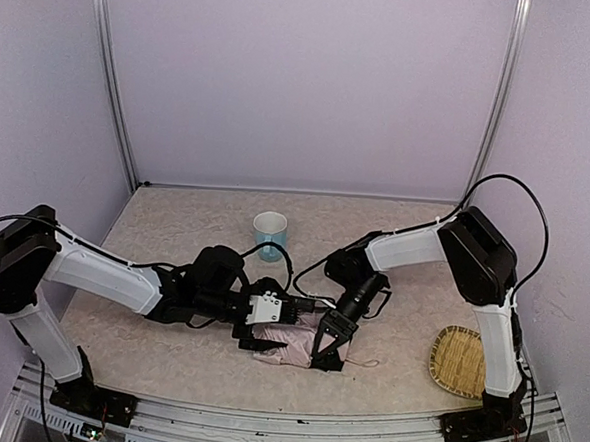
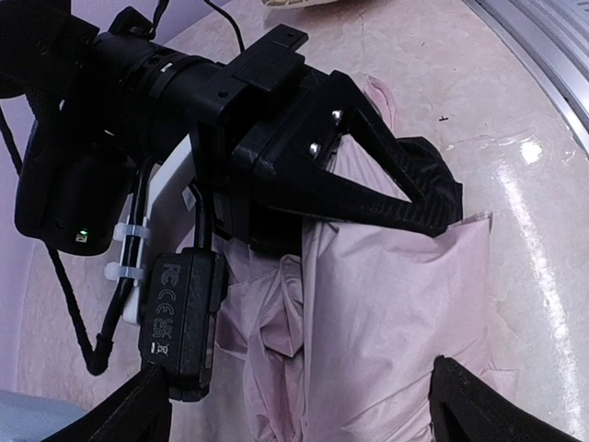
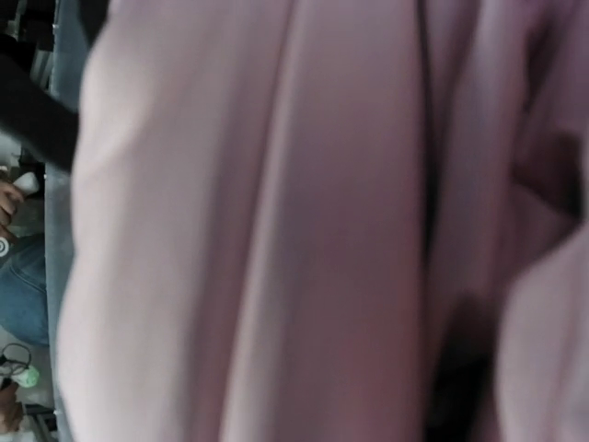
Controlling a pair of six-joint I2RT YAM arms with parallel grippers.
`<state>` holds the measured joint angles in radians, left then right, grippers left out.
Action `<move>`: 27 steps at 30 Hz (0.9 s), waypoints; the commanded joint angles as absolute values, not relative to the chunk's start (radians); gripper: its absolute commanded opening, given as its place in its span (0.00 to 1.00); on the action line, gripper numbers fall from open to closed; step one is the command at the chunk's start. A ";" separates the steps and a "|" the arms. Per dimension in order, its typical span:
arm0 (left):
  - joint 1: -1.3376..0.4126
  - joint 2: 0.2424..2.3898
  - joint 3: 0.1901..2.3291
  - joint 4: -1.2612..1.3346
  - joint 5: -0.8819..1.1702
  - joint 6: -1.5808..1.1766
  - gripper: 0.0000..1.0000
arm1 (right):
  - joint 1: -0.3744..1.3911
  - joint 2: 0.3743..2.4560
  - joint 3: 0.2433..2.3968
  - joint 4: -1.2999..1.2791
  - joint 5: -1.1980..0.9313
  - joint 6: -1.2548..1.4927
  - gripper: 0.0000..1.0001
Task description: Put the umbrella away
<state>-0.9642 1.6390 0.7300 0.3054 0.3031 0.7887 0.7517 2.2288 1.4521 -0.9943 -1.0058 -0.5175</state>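
Observation:
The umbrella (image 1: 293, 339) lies folded on the table near the front, as a bundle of pale pink fabric. My left gripper (image 1: 261, 324) is at its left end. In the left wrist view the left gripper (image 2: 304, 414) is open, with one fingertip on each side of the pink fabric (image 2: 386, 304). My right gripper (image 1: 332, 339) is on the umbrella's right end, and one black finger (image 2: 386, 184) lies across the fabric. Blurred pink cloth (image 3: 276, 221) fills the right wrist view and hides that gripper's fingers. A thin strap (image 1: 366, 364) trails to the right.
A pale blue cup (image 1: 270, 232) stands behind the arms at mid table. A woven bamboo tray (image 1: 459, 359) lies at the front right by the right arm's base. Walls close in the back and both sides.

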 commanded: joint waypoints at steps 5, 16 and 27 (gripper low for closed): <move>-0.971 1.572 0.664 0.274 0.524 0.682 0.92 | 0.707 2.285 1.414 -0.782 -0.848 -0.439 0.00; -1.035 1.525 0.636 0.305 0.314 0.797 0.94 | 0.708 2.306 1.404 -0.794 -0.861 -0.454 0.00; -0.995 1.774 0.761 0.252 0.184 0.862 0.87 | 0.709 2.300 1.417 -0.789 -0.866 -0.466 0.00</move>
